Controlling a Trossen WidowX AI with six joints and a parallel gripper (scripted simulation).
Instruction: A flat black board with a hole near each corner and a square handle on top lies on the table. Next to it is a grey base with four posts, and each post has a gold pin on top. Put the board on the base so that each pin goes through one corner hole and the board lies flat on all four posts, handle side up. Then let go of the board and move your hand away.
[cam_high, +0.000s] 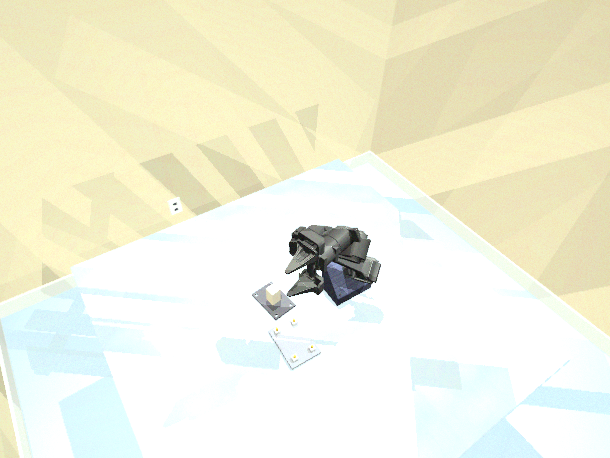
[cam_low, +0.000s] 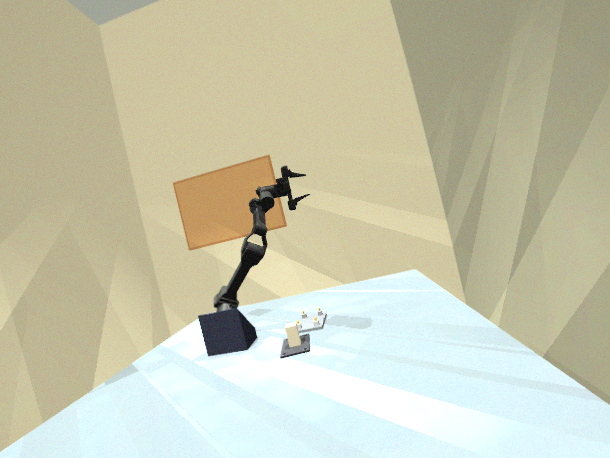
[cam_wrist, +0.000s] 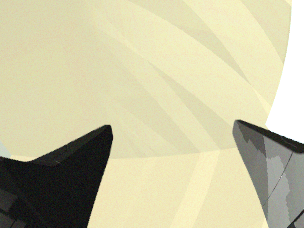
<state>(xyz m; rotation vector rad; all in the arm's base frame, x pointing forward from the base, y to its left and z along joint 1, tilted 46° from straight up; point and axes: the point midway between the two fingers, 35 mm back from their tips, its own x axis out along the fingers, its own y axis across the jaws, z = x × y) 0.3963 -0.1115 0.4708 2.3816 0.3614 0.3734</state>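
Observation:
The flat dark board (cam_high: 275, 312) (cam_low: 303, 350) lies on the table with its cream square handle (cam_high: 273, 295) (cam_low: 293, 335) pointing up. Small holes show near its corners. The light grey base (cam_high: 293, 345) (cam_low: 312, 327) lies right beside it, apart from it, with a gold-tipped pin on each of its four posts. My gripper (cam_high: 287, 284) (cam_low: 308, 185) (cam_wrist: 174, 129) is open and empty, raised high above the table and pointing sideways. In the wrist view only the two spread fingers and the wall show; board and base are out of that view.
The arm's dark blue pedestal (cam_high: 345, 292) (cam_low: 227, 334) stands on the table (cam_high: 350, 410) (cam_low: 400, 400) near the board and base. An orange panel (cam_low: 225, 205) is on the wall behind the arm. A small white plate with two dark marks (cam_high: 174, 205) shows beyond the table edge.

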